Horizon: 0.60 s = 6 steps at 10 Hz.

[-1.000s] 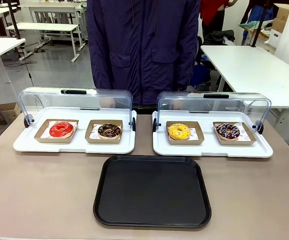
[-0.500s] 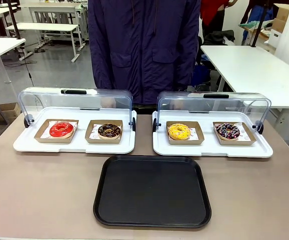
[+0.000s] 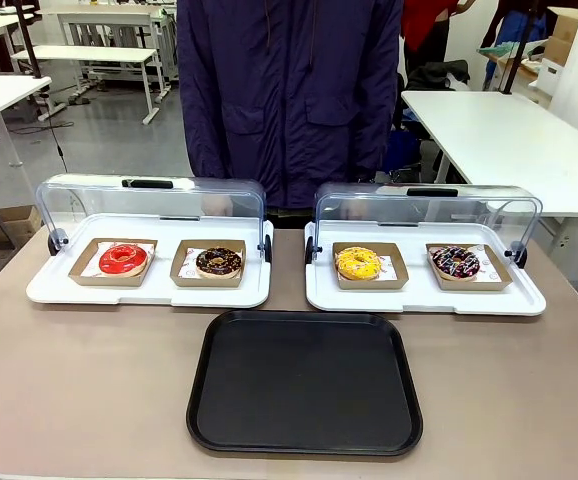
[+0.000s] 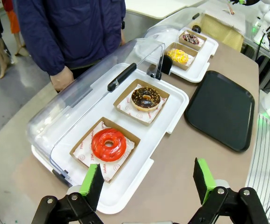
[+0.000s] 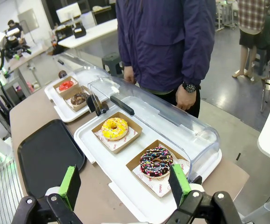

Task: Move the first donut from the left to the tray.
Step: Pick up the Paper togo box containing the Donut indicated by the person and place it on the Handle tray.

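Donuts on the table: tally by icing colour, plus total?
Red donut: 1
Brown donut: 1
Yellow donut: 1
Dark sprinkled donut: 1
Total: 4

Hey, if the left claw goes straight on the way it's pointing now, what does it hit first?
The left claw would probably meet the brown donut or its box; depth is unclear.
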### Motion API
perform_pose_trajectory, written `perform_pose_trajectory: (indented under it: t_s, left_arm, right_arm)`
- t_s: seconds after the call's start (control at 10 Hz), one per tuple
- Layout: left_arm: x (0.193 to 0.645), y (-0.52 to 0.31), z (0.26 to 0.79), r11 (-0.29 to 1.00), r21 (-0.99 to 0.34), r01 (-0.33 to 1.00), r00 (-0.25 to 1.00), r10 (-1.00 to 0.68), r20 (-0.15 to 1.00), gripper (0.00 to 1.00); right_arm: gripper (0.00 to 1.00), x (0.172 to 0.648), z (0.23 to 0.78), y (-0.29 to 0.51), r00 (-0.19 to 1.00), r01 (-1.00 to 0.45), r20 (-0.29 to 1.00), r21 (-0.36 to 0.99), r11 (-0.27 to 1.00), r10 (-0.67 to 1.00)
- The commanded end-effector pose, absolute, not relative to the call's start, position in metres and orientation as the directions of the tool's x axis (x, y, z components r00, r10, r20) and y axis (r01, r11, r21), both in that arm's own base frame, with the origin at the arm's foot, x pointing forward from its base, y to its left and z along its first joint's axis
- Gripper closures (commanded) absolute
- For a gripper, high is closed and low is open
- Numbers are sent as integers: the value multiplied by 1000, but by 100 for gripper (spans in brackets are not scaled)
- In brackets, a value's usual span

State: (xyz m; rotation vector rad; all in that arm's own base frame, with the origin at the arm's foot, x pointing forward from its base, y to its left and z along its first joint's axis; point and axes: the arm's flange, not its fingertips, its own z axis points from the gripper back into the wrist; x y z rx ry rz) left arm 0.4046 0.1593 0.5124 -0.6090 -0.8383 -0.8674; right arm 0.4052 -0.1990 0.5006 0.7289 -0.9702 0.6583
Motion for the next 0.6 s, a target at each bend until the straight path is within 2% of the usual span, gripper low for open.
perform_pose_trajectory:
  t_s: [0.0, 0.5]
  left_arm:
    - [404, 159, 513, 509, -124, 852, 365, -408, 837, 0]
    - [404, 159, 513, 509, -124, 852, 365, -408, 837, 0]
  right_arm:
    - [0, 404, 501, -196, 398, -774, 904, 237, 587, 160]
    - [0, 404, 501, -196, 398, -774, 904, 237, 587, 160]
